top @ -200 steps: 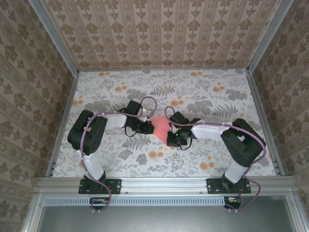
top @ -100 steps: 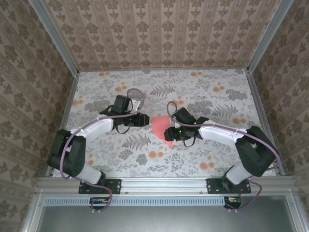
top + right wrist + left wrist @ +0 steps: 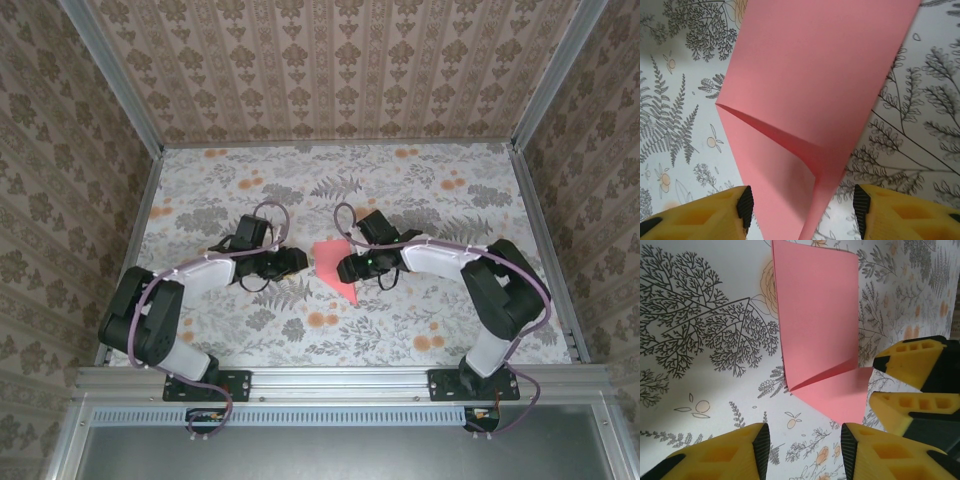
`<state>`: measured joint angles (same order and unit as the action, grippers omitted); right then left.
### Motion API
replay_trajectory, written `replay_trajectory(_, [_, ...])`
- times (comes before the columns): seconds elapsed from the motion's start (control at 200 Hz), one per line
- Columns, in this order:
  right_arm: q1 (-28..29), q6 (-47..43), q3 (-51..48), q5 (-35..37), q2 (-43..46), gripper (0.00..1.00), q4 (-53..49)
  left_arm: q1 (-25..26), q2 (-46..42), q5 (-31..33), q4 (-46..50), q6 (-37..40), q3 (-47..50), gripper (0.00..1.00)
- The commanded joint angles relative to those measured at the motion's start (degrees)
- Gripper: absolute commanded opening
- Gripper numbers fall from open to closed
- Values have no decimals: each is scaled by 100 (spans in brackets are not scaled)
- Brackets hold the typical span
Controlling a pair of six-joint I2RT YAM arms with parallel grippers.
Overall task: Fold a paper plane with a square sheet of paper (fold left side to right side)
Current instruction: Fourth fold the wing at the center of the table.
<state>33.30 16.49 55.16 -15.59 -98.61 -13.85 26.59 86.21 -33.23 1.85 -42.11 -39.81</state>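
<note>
The salmon-pink sheet of paper (image 3: 329,258) lies on the flowered tablecloth between my two grippers, folded so its near end tapers to a point (image 3: 351,298). A raised diagonal flap crosses it in the left wrist view (image 3: 840,390) and the right wrist view (image 3: 785,165). My left gripper (image 3: 299,262) stands open just left of the sheet, apart from it, with bare cloth between its fingers (image 3: 802,452). My right gripper (image 3: 343,268) is open at the sheet's right edge, and the paper's pointed end runs in between its fingers (image 3: 802,212) without being clamped.
The right gripper's yellow fingers (image 3: 912,357) show beside the sheet in the left wrist view. Metal rails (image 3: 130,250) and patterned walls bound the table. Flowered cloth (image 3: 400,190) stretches beyond and around the sheet.
My left gripper has drawn back left, off the sheet's edge. The right gripper has shifted slightly toward the back of the table. The paper now rests flatter on the cloth.
</note>
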Motion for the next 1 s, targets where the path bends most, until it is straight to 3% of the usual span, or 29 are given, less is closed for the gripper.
replay_trajectory(0.0, [-56,-88,183,-274,-164,50,144,0,120,-148,-268,-283,1,44])
replay_trajectory(0.09, [-69,-68,175,-286,-172,40,174,32,185,-165,-251,-291,-59,45])
replay_trajectory(0.24, [-152,-77,136,-215,-91,11,71,91,326,-204,-272,-316,-138,45])
replay_trajectory(0.305, [-195,-87,98,-108,-2,3,7,122,386,-214,-279,-336,-164,45])
replay_trajectory(0.74, [-289,-27,-102,-31,207,1,31,425,941,-324,-609,-477,-559,46])
replay_trajectory(0.995, [-305,20,-172,-36,219,1,94,558,1418,-511,-772,-517,-963,41])
